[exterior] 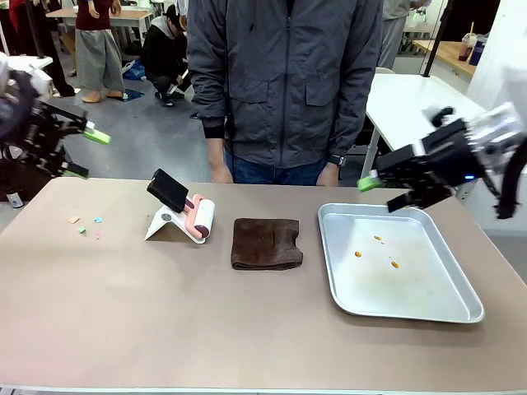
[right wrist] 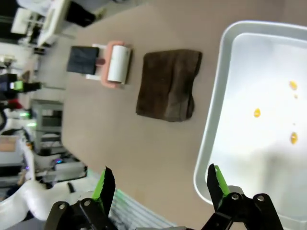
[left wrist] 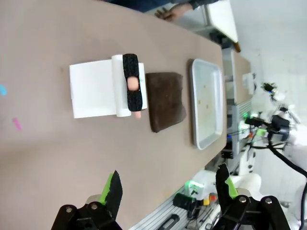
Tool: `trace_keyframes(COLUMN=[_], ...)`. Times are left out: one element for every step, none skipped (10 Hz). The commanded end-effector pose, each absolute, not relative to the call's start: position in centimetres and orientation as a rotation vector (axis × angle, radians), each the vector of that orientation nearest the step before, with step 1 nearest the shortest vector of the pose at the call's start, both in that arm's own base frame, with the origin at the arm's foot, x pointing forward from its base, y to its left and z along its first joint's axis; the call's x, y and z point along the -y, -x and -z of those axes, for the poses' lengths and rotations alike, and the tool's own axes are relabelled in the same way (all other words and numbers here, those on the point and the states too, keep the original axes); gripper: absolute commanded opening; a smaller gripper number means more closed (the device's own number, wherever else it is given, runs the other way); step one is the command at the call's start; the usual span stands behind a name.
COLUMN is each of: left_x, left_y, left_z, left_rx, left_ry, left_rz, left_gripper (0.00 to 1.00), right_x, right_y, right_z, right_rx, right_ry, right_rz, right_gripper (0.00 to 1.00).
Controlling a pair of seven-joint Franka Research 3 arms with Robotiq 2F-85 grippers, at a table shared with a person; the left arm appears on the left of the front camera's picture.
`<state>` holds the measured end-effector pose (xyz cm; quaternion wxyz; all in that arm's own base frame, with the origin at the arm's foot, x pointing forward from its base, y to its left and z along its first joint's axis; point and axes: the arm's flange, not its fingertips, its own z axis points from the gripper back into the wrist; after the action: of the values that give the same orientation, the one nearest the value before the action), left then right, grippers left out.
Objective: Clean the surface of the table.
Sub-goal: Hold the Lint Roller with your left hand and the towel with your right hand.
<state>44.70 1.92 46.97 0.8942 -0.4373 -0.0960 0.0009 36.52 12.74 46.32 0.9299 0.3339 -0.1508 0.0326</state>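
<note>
The large rectangular worktop (exterior: pixel 165 321), matte taupe-brown with a thin pale edge, spans almost the whole width of the front view. Its surface is plain and even in colour. A few tiny pink, green and blue paper scraps (exterior: pixel 85 224) lie scattered near its left edge. Left of the middle, toward the far edge, a lint roller (exterior: pixel 198 218) with a white roll, pink frame and black handle rests on a white stand. A folded dark brown cloth (exterior: pixel 266 243) lies flat at the middle. A silver rectangular metal tray (exterior: pixel 329 263) takes up the right end, with small orange specks (exterior: pixel 395 264) on its floor.

The left hand (exterior: pixel 86 154) hangs in the air off the worktop's left edge, fingers spread wide and holding nothing. The right hand (exterior: pixel 385 193) hovers above the tray's far rim near the far right corner, equally wide and empty.

A person in a grey zipped jacket (exterior: pixel 284 82) stands at the far edge.
</note>
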Motion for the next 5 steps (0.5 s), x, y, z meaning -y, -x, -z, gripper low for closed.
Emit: trace_keyframes(left_x=[-0.2,0.9,1.7,2.1,2.3], left_y=[-47.4,-48.5,-49.5,-50.2,-50.5], left_z=[-45.5,-44.7,-44.0,-43.5,-43.1], left_rx=[0.127,0.114,0.115,0.127,0.125], left_ry=[0.847,0.837,0.822,0.807,0.800], left_rz=[0.017,0.035,0.043,0.042,0.050], left_gripper=[1.00,1.00,1.00,1.00,1.00], right_x=[-16.8,-19.4,-21.9,-23.4,-24.0], right_y=[-39.5,-40.0,-40.4,-40.8,-41.0], right_z=[-44.9,-43.7,-42.3,-41.3,-40.9], right_rx=[0.274,0.249,0.209,0.193,0.187], right_ry=[-0.567,-0.519,-0.481,-0.475,-0.497], right_rz=[-0.009,-0.008,-0.018,-0.013,-0.007], right_gripper=[1.00,1.00,1.00,1.00,1.00])
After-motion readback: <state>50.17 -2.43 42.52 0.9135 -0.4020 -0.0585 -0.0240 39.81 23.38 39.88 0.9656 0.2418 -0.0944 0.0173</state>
